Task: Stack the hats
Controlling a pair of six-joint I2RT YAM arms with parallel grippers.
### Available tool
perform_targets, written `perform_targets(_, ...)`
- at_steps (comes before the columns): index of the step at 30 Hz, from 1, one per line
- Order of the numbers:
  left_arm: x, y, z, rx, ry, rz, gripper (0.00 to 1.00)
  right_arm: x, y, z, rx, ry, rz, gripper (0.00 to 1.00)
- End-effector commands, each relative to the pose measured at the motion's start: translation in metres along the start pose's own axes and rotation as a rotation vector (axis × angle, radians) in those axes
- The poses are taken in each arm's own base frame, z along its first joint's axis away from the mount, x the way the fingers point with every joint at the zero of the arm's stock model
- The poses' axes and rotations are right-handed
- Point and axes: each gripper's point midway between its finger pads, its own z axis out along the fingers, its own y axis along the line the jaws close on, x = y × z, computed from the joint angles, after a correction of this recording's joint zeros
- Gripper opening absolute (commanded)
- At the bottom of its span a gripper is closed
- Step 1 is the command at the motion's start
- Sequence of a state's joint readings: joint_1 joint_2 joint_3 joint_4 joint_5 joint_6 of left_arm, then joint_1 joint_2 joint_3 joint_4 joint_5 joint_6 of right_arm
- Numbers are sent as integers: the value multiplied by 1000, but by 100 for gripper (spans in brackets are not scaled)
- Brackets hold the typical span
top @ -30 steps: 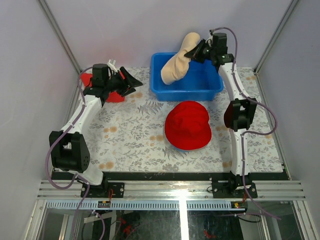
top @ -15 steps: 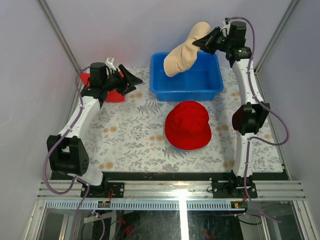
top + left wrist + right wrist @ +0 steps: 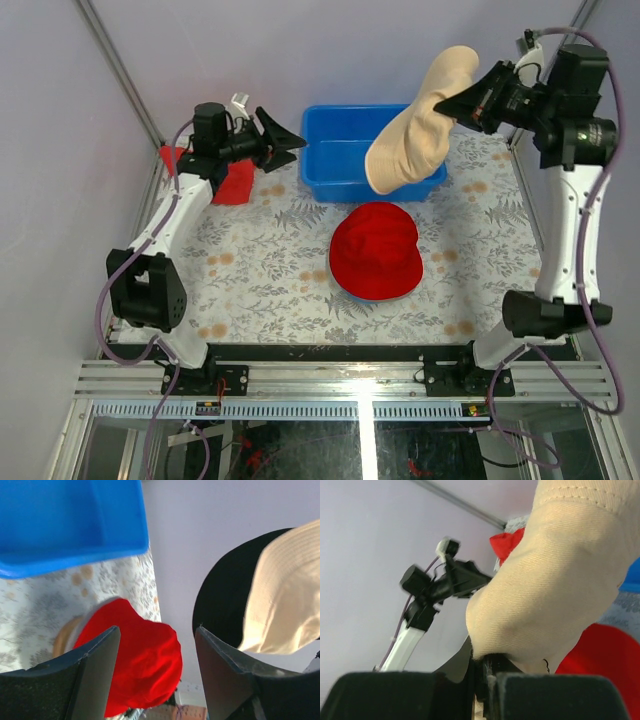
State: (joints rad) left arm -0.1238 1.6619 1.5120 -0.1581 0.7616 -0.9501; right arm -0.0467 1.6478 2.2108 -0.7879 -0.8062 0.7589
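The soft peach-beige fabric bucket hat (image 3: 412, 145) hangs in the air, pinched at its top by the right gripper (image 3: 468, 103). It droops down-left over the near right corner of the blue plastic bin (image 3: 335, 155). The red fabric bucket hat (image 3: 375, 250) lies on the table (image 3: 250, 270) almost beneath it. The left gripper (image 3: 288, 148) hovers spread and empty by the bin's left wall.

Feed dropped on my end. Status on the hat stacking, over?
Right gripper shut on peach hat, aloft near blue bin. Left gripper open, empty. Red hat on table, nothing blocking it.
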Motion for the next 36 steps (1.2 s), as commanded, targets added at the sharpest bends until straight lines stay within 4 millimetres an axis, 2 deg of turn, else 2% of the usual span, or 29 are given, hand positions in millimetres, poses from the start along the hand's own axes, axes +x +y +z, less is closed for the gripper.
perform_targets(1, 37, -36, 18, 112, 142, -17, 62, 47, 25, -35, -52, 131, 28, 0)
perform_targets(4, 67, -62, 27, 202, 233, -58, 61, 66, 42, -53, -89, 168, 33, 0)
perform_targets(8, 92, -108, 21, 313, 296, -99, 62, 81, 50, -71, -79, 176, 26, 0)
perform_targets(12, 107, -126, 3, 364, 322, -117, 65, 87, 59, -79, -90, 155, 31, 0)
perform_targets(19, 135, -127, -11, 390, 375, -158, 67, 95, 63, -86, -97, 144, 70, 0)
perform_targets(25, 159, -126, -7, 390, 420, -177, 68, 98, 68, -89, -118, 128, 90, 0)
perform_targets(36, 169, -153, 3, 466, 458, -186, 68, 108, 60, -91, -103, 126, 118, 0)
